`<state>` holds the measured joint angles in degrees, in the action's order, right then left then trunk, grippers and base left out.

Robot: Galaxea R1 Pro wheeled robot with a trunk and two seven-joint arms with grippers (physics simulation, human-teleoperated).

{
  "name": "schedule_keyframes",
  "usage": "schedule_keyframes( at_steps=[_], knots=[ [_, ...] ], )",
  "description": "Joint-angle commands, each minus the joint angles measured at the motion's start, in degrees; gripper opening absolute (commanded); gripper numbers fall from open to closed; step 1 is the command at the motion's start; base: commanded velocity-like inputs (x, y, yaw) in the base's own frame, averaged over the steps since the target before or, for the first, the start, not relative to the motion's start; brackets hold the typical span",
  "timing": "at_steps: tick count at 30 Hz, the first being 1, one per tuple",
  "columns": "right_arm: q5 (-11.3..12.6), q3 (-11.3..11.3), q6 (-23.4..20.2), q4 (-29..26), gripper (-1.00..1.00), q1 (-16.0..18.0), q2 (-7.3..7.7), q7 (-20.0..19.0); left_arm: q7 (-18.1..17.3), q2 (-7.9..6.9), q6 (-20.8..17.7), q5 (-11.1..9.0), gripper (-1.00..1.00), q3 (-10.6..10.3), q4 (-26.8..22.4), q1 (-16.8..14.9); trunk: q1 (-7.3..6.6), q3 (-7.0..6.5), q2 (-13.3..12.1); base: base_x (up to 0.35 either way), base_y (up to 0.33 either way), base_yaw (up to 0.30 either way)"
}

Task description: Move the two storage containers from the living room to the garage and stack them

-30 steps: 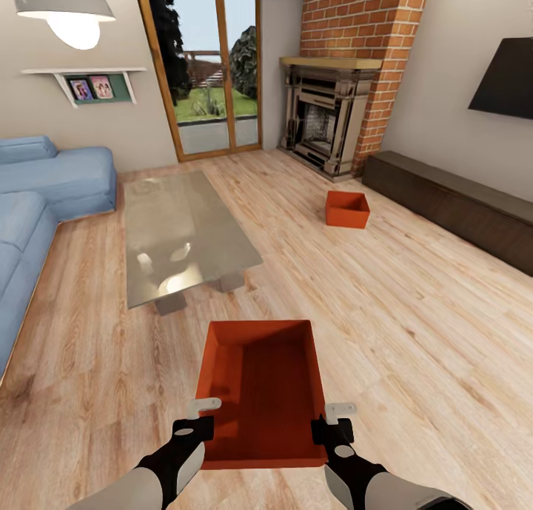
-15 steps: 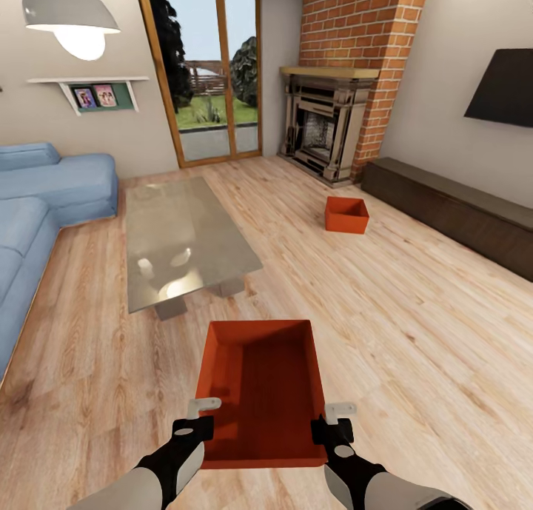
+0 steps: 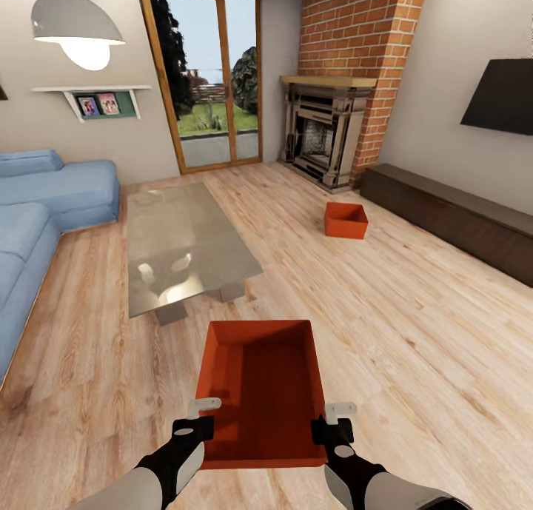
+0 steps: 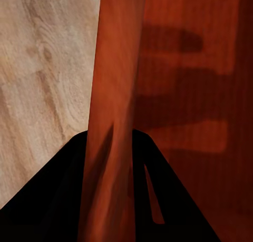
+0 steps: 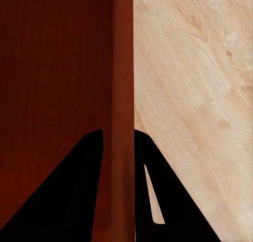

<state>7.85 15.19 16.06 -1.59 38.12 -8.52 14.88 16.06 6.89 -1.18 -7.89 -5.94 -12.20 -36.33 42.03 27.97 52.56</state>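
Head view: two storage containers (image 3: 263, 391) (image 3: 346, 220), my two grippers (image 3: 200, 415) (image 3: 334, 418).

Open wood floor (image 3: 414, 332) ahead-right; glass coffee table (image 3: 185, 243) blocks ahead-left, sofa (image 3: 44, 206) far left.

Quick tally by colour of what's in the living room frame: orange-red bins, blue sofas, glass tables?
Orange-red bins: 2, the held bin, gripped on its side walls by the left hand and right hand, and the far bin on the wood floor.
Blue sofa: 1
Glass coffee table: 1
Total: 4
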Motion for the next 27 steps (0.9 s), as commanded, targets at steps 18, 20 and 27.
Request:
schedule_keyframes(
  at_steps=[18,20,27],
  knots=[
    [1.4,0.7,0.5,0.1,-1.00,0.0,0.17,0.1,0.7,-0.21,-0.1,0.1,-1.00,0.8,0.0,-0.1,0.00,-1.62,0.0,0.000,0.000,0.000],
    [1.4,0.7,0.5,0.1,-1.00,0.0,0.17,0.1,0.7,-0.21,-0.2,0.1,-1.00,0.8,0.0,-0.1,0.00,-1.81,0.0,0.000,0.000,0.000],
    [1.4,0.7,0.5,0.1,-1.00,0.0,0.17,0.1,0.7,-0.21,-0.2,0.1,-1.00,0.8,0.0,-0.1,0.00,-2.46,0.0,0.000,0.000,0.000]
  ],
)
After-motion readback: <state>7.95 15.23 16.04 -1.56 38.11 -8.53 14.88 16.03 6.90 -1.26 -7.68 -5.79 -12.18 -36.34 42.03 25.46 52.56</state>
